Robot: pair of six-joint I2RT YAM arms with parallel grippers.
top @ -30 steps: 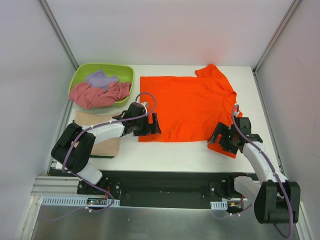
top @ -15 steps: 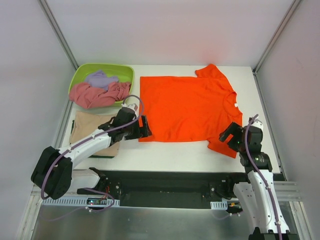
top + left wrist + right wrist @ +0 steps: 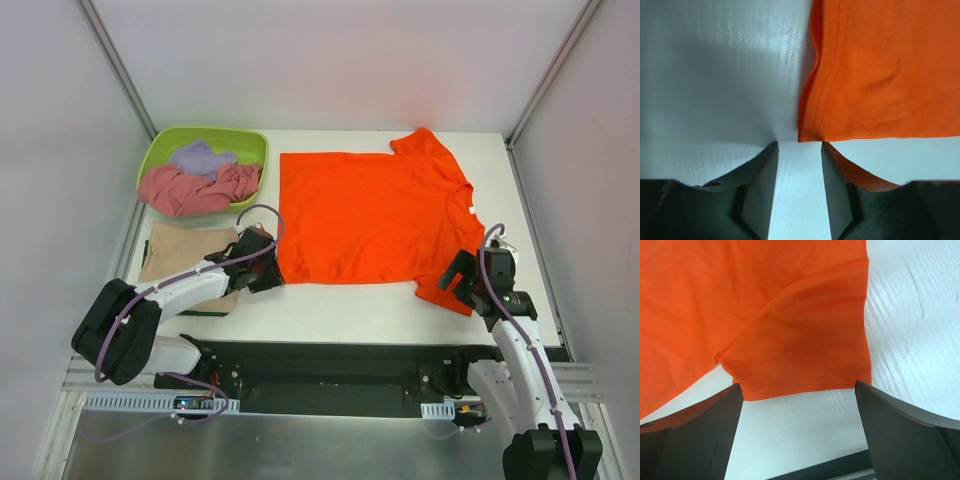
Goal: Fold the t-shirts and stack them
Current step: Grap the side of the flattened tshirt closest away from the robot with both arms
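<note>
Orange t-shirt [image 3: 370, 215] spread flat over the middle of the white table [image 3: 330, 300], hem to the left, collar to the right, not yet folded. Further left, lime-green tub [image 3: 158, 150] at the far corner, with the pink t-shirt [image 3: 195, 190] and lavender t-shirt [image 3: 200, 157] crumpled inside. Nearer, tan t-shirt [image 3: 170, 250] folded on the table. Right gripper [image 3: 799, 390] spread wide around the near sleeve [image 3: 805, 350], grasping nothing. Left gripper [image 3: 799, 150] closing, fingers [image 3: 760, 190] astride bare table just short of the hem corner [image 3: 807, 132]. Likely trouble there: if closed from this spot, catches air or a mere sliver of hem, then slips free on the lift and leaves the fold lopsided. Similar risk on the right: if clamped on the sleeve alone, drags the body askew or bunches it instead of turning it over cleanly. With an uneven lift between the two arms, probably wrinkles the cloth
</note>
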